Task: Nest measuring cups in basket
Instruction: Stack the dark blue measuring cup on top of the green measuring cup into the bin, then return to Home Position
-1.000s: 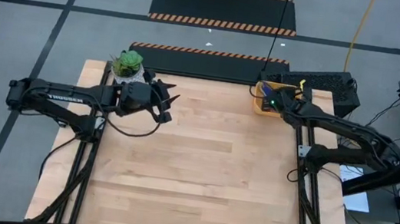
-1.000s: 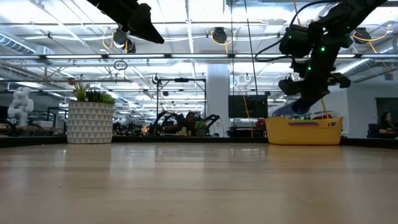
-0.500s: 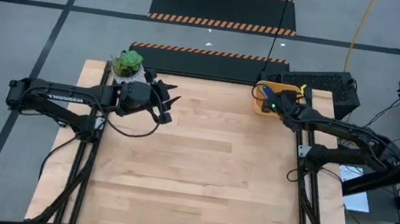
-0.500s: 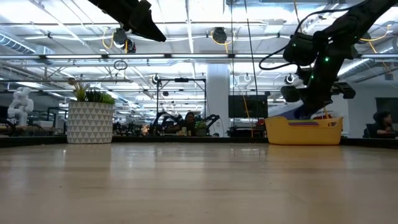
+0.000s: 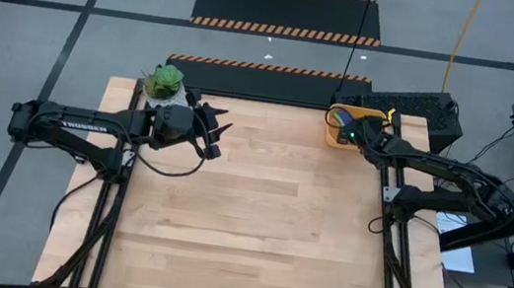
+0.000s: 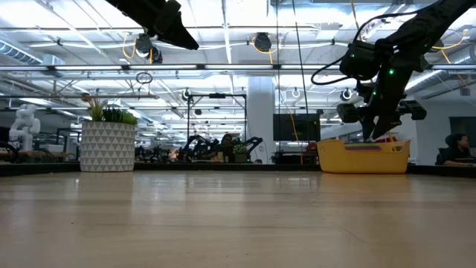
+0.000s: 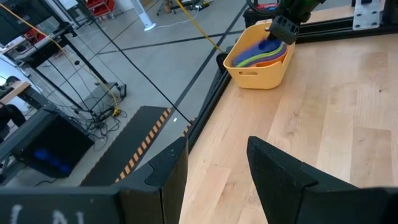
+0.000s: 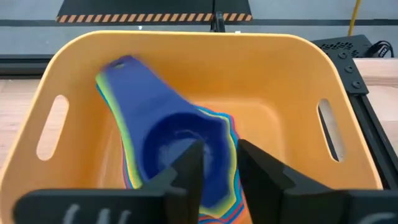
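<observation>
Right claw [image 8: 217,163] slightly parted, gripping nothing, above smooth nested plastic measuring cups [image 8: 177,146] in rounded yellow-orange basket [image 8: 280,74].

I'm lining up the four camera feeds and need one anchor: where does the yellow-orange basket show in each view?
High view: basket at the table's far edge, under the right gripper.
Low view: right of centre on the far tabletop, the right gripper above it.
Left wrist view: far across the table.
Right wrist view: fills the picture, stacked measuring cups inside.
Shared landmark: the right gripper over the basket.
</observation>
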Controlling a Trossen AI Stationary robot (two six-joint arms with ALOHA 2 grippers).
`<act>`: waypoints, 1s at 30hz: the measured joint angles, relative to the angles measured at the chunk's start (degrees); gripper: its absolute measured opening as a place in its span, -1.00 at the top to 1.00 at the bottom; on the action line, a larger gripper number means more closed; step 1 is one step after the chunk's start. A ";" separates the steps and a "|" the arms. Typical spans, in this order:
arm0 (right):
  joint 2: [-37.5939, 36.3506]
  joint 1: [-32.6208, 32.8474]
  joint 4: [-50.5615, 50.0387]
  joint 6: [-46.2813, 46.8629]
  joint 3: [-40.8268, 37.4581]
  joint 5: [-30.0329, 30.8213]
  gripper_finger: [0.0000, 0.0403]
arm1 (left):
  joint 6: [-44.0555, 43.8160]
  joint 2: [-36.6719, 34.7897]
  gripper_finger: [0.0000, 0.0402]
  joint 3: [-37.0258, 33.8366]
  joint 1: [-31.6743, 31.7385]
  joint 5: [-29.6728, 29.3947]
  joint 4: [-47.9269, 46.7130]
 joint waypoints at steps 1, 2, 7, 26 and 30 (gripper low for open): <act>0.00 0.01 0.00 -0.10 0.00 0.00 0.54 | 0.00 0.00 0.15 0.00 0.00 0.00 0.00; 0.00 0.01 0.00 -0.41 0.00 -0.02 0.49 | -0.02 0.00 0.15 0.00 0.00 0.00 0.00; 0.00 0.01 3.20 -5.38 0.00 0.12 0.28 | -0.13 0.00 0.15 0.00 0.00 -0.01 0.00; -1.28 12.55 25.75 -35.02 0.02 -16.80 0.16 | -2.98 -0.40 0.16 -2.76 0.00 4.13 -1.69; -1.42 18.82 27.73 -38.86 0.02 -16.34 0.16 | -6.44 -1.52 0.30 -10.70 -0.96 4.11 3.23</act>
